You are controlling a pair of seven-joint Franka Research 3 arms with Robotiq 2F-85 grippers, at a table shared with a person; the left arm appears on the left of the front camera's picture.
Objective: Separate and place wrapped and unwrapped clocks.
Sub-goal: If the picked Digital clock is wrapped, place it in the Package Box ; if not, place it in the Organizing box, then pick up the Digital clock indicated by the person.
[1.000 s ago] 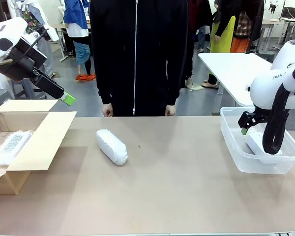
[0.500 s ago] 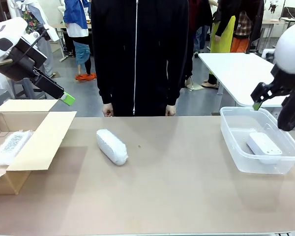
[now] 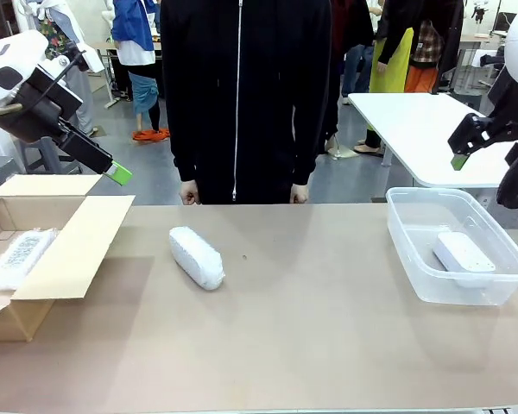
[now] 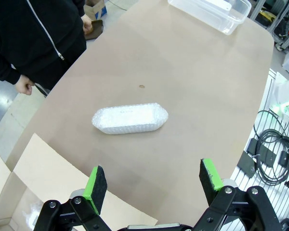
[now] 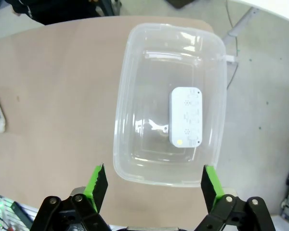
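There were two wrapped clocks point(image 3: 197, 257) point(image 3: 19, 256) and one unwrapped clock point(image 3: 464, 254). There was one cardboard box point(image 3: 69, 250), one clear tub point(image 3: 404, 237), one bench point(image 3: 328, 328), one person point(image 3: 242, 95), and two grippers: left gripper point(image 4: 152, 177), right gripper point(image 5: 154, 180).

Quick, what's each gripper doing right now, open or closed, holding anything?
Left gripper: open, empty, up beside the brown cardboard box.
Right gripper: open, empty, up over the clear plastic tub.

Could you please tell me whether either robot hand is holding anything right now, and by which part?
Nothing is held: the left hand and the right hand are both open and empty, above the table.
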